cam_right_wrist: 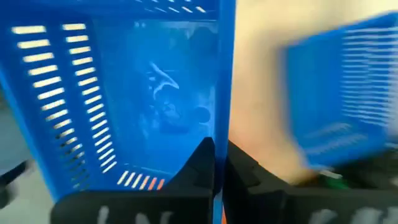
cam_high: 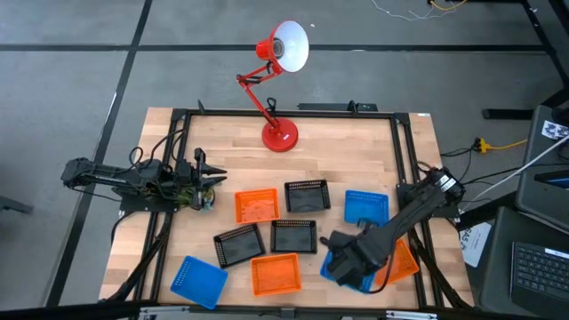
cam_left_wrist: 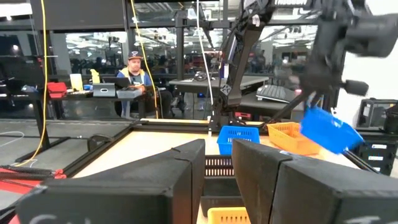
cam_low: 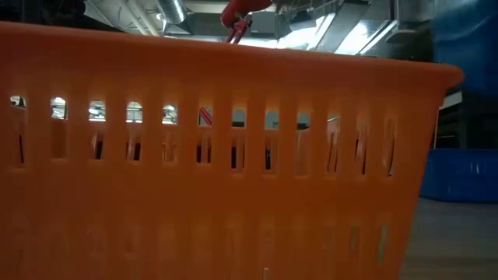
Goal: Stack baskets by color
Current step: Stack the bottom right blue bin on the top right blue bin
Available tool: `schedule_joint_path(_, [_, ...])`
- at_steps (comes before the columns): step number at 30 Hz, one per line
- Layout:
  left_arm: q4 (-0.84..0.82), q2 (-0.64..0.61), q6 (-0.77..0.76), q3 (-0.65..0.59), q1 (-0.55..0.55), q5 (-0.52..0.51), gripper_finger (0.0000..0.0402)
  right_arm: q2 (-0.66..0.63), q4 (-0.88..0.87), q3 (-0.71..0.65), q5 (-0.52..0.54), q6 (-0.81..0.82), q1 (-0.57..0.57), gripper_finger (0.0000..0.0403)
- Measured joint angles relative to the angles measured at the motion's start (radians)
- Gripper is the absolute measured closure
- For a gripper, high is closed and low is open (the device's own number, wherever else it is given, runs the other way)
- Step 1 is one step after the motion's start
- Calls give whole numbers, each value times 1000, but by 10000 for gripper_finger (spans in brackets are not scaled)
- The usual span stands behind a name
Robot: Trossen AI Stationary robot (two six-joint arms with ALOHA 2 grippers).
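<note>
- Blue basket (cam_right_wrist: 124, 99) hangs pinched by one wall in our right tool (cam_right_wrist: 219, 163), lifted off the table (cam_high: 213, 142) at the near right corner, tilted.
- Next blue basket (cam_high: 366, 207) lies just beyond it, toward the table's far side; the right arm is nearer.
- Left tool (cam_high: 213, 180) waits at the left edge, spread, holding nothing.
</note>
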Motion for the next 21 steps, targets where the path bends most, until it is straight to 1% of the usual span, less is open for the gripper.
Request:
schedule_joint_path(1, [0,0,0,0,0,0,328,-5,-22,30,44,-6,0,401])
schedule_joint_path(4, [0,0,0,0,0,0,328,-62,38,61,199,-126,9,401])
schedule_joint_path(6, [-9,0,0,0,1,0,328,-92,-9,75,282,-140,7,401])
schedule_joint_path(8, [-7,0,0,0,1,-1,328,-135,7,50,322,-186,0,401])
schedule_joint_path(11, [-13,0,1,0,1,0,328,-204,-3,22,377,-197,-22,401])
schedule_joint_path(15, [-19,0,2,0,1,-3,328,-312,1,-78,384,-214,-66,401])
schedule_joint_path(19, [-24,0,2,0,1,-7,328,-450,-7,-226,379,-206,-117,401])
schedule_joint_path(21, [-23,0,2,0,1,-8,328,-510,-5,-316,343,-204,-144,401])
